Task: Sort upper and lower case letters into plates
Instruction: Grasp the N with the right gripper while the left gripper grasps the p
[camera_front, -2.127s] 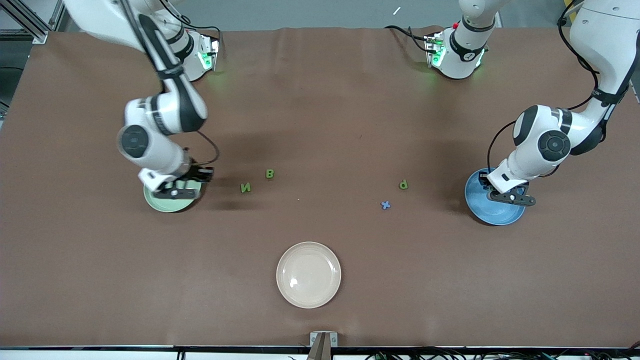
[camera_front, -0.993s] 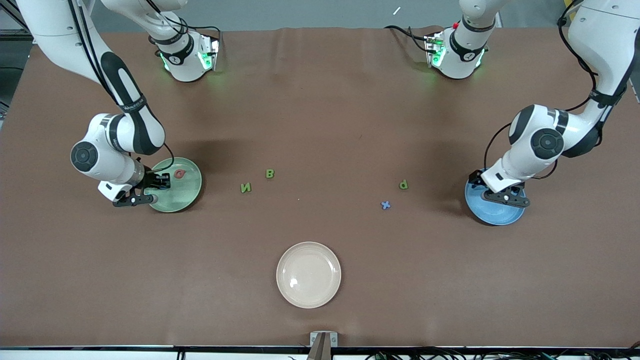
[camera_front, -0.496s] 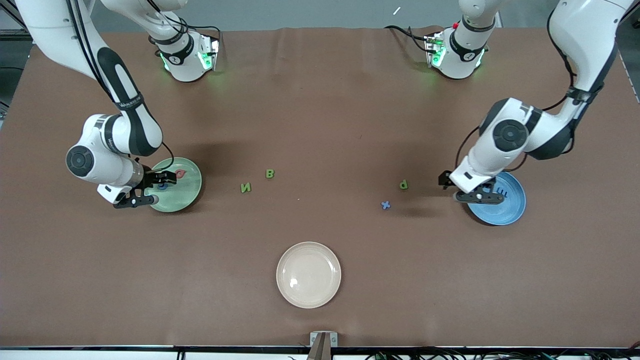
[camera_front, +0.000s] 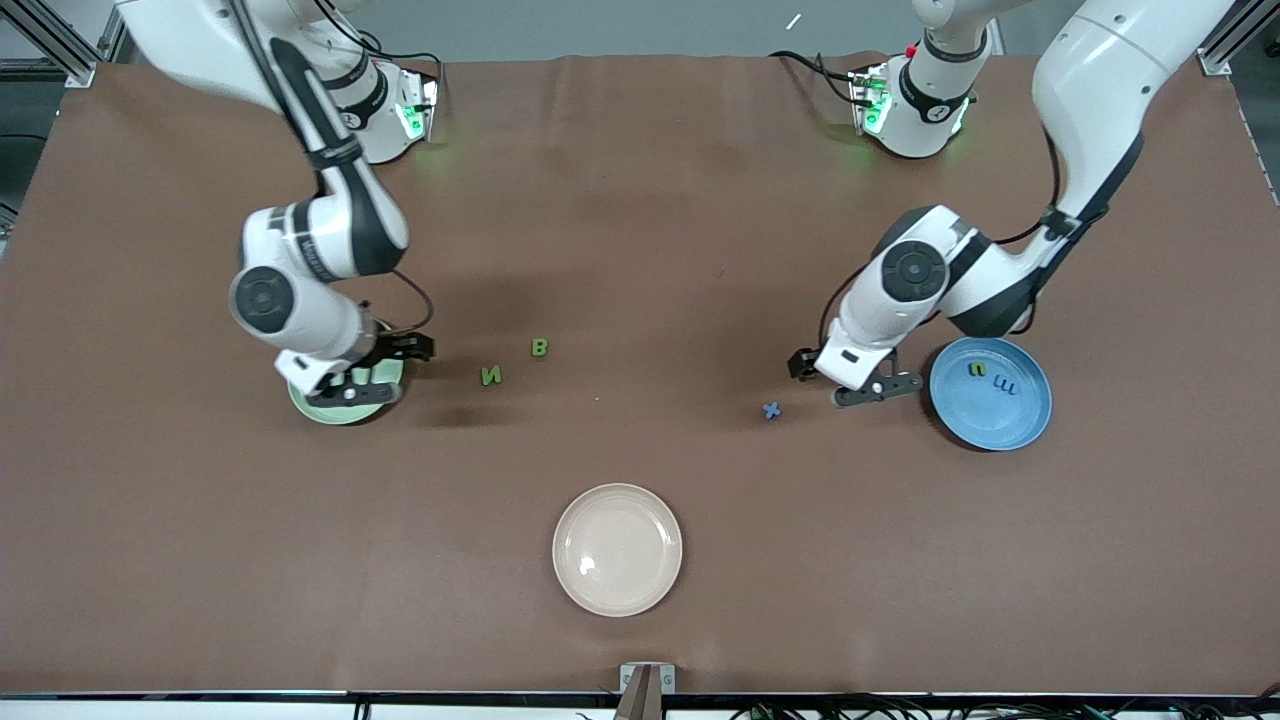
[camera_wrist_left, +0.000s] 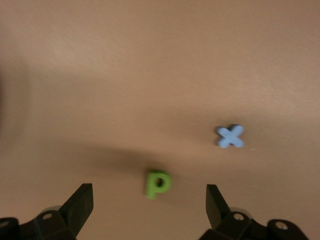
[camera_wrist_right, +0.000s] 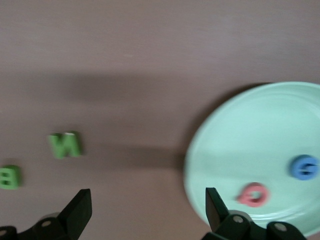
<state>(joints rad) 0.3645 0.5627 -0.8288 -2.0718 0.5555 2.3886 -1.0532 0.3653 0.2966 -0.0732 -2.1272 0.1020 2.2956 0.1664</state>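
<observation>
The pale green plate (camera_front: 322, 408) holds the pink Q (camera_wrist_right: 253, 194) and blue G (camera_wrist_right: 304, 167); it also shows in the right wrist view (camera_wrist_right: 260, 125). My right gripper (camera_front: 405, 349) (camera_wrist_right: 146, 210) is open and empty over the table beside that plate's edge. Green N (camera_front: 491, 375) (camera_wrist_right: 65, 145) and green B (camera_front: 540, 347) (camera_wrist_right: 9, 176) lie on the table. My left gripper (camera_front: 805, 365) (camera_wrist_left: 149, 210) is open just over the green p (camera_wrist_left: 158, 183), which my arm hides in the front view. Blue x (camera_front: 771, 410) (camera_wrist_left: 230, 136) lies beside it. The bright blue plate (camera_front: 990, 420) holds green n (camera_front: 977, 369) and blue m (camera_front: 1005, 385).
A cream-white plate (camera_front: 617, 549) lies nearer to the front camera, mid-table. The brown table cover (camera_front: 640, 220) spreads between the two arms' bases.
My left gripper has left the blue plate and moved over the green p. My right gripper has swung across the green plate toward the N. The letters on the table have not moved.
</observation>
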